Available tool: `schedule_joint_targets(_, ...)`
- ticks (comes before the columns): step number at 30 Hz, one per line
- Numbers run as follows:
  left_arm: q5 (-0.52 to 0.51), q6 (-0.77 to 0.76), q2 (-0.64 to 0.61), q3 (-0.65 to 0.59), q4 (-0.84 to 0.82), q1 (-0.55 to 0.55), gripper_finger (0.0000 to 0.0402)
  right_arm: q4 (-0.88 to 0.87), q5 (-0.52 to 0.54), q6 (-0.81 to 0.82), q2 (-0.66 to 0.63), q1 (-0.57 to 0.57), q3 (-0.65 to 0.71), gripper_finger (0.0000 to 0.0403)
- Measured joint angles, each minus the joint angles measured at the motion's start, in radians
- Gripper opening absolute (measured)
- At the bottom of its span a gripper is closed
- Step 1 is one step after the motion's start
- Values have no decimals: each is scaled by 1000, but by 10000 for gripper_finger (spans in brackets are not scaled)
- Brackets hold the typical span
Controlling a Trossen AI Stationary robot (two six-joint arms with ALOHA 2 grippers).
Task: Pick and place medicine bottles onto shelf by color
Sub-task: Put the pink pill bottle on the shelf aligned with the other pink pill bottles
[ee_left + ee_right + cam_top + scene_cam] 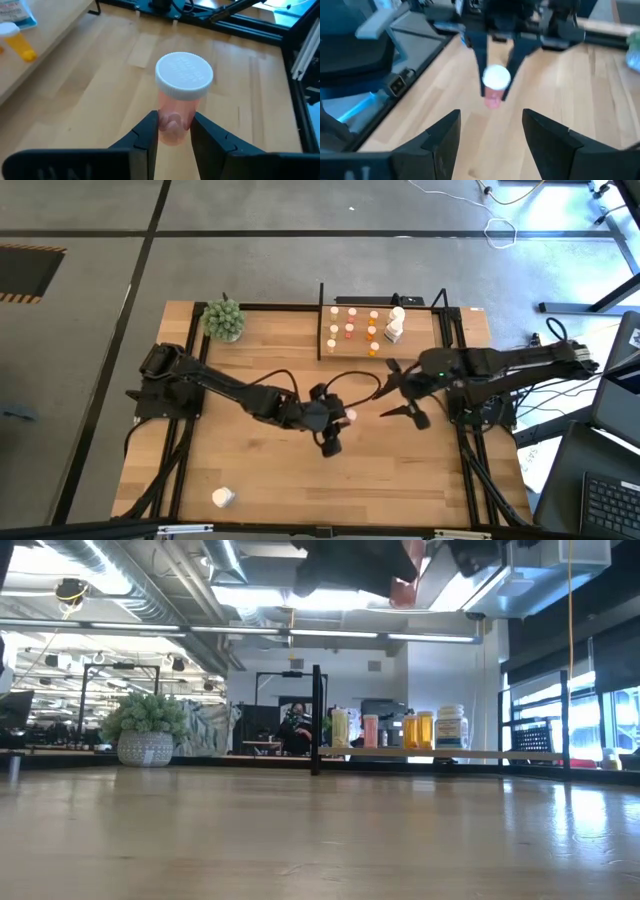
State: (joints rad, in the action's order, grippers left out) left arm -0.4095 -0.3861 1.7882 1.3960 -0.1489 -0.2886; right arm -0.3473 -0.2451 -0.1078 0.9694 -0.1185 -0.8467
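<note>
Clamped between the left gripper's (174,131) dark fingers, a translucent pink medicine bottle with a white cap (180,95) hangs above mid-surface. Facing it, the right gripper (491,131) gapes wide, empty, near the light-wood shelf (385,330).

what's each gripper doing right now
Left gripper: closed on a pink bottle with a white cap.
Right gripper: open, holding nothing.

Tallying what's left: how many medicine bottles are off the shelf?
2: a pink bottle in the left gripper, a white bottle lying on the table, left side. Others may be hidden.
</note>
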Motion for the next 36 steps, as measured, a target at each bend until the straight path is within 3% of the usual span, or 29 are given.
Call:
schedule_joint_targets(16, 0, 24, 5, 0, -1, 10, 90, 210, -71, -2, 242, 45, -1, 216)
schedule_joint_targets(30, 0, 23, 5, -1, -40, 8, 90, 315, -132, -6, 299, 45, -1, 216)
schedule_joint_targets(36, 0, 22, 5, -1, -42, 9, 90, 315, -111, -6, 299, 45, -1, 216)
